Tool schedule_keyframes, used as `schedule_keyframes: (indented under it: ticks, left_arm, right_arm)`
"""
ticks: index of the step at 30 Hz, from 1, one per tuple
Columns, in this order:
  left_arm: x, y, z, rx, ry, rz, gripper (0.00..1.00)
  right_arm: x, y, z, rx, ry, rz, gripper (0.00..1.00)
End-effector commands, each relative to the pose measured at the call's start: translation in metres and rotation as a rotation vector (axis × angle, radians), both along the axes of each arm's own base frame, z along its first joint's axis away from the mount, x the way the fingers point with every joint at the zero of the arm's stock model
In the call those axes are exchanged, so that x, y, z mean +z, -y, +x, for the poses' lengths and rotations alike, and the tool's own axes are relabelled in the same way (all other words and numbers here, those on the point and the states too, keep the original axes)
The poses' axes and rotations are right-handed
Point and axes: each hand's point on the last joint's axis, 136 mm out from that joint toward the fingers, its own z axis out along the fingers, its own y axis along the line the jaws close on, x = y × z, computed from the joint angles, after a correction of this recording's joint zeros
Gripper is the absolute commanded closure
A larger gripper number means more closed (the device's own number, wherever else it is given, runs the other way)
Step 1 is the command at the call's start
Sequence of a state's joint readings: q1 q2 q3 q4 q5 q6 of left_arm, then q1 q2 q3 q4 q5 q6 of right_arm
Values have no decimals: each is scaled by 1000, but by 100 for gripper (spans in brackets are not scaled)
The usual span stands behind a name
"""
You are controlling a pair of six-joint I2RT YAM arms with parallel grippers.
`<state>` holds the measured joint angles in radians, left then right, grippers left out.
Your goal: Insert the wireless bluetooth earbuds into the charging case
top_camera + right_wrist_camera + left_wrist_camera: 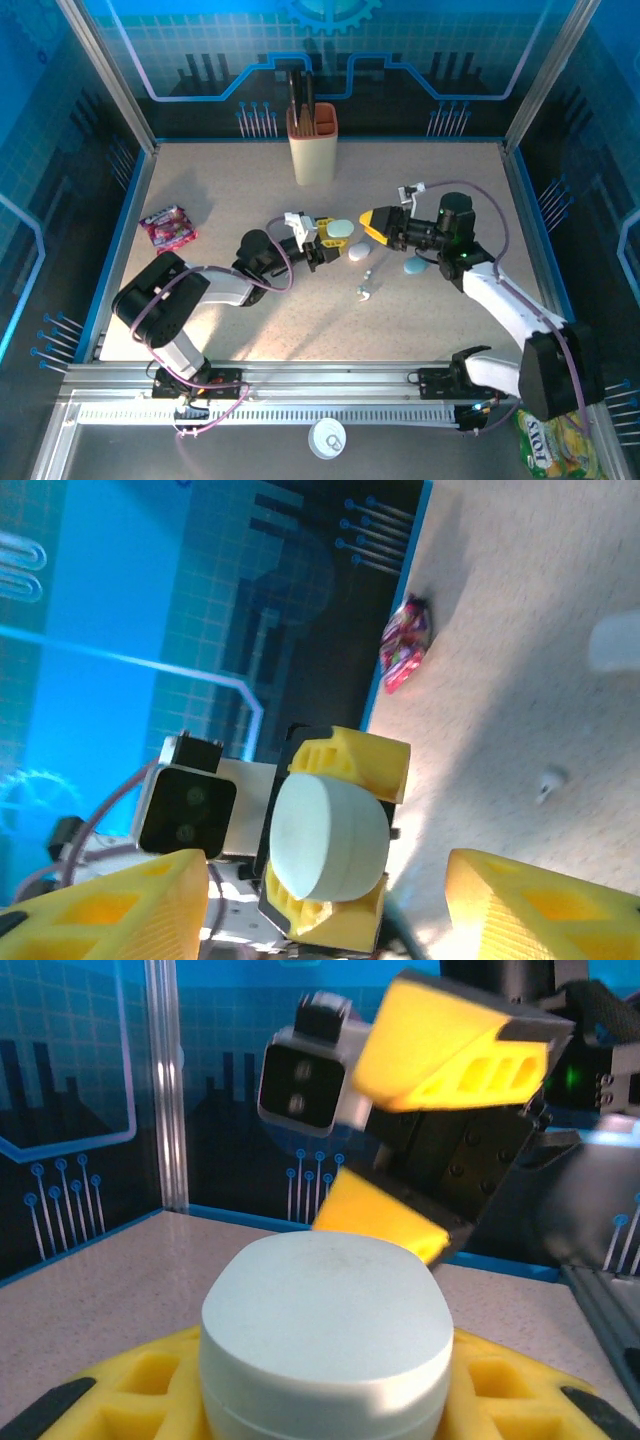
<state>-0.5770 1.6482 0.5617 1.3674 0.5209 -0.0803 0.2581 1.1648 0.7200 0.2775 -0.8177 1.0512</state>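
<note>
My left gripper [326, 240] is shut on a pale, rounded charging case [341, 230], which sits closed between its yellow fingers [120, 1390] in the left wrist view [325, 1330]. My right gripper [373, 224] faces it from the right, open and holding nothing, a short gap away. Its yellow fingers [100, 910] frame the held case [330, 835] in the right wrist view. Two tiny whitish earbuds [366, 290] lie on the table in front of both grippers, one visible as a small piece [548, 780]. A white case part [358, 252] and a teal one [415, 266] lie nearby.
A tan holder with dark handles [312, 140] stands at the back centre. A pink candy packet [167, 226] lies at the left, also in the right wrist view [405, 645]. A snack bag [550, 440] and a white disc [327, 437] sit off the table's front.
</note>
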Motion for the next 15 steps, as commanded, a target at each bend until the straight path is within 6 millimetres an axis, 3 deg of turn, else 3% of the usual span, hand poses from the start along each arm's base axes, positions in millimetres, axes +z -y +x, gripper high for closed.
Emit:
schedule_keyframes:
  ticks: [1, 4, 8, 15]
  left_arm:
    - [15, -5, -17, -93, -69, -62, 72]
    - [16, -6, -29, -146, -95, -65, 72]
    - [19, -10, -42, -171, -101, -68, 72]
    - [31, -14, -59, -225, -96, -81, 72]
  right_arm:
    - [0, 14, -16, 40, 204, -276, 37]
    - [18, 13, -32, 96, 405, -458, 35]
    - [30, 2, -50, 184, 599, -578, 29]
    - [26, -27, -58, 304, 728, -694, 22]
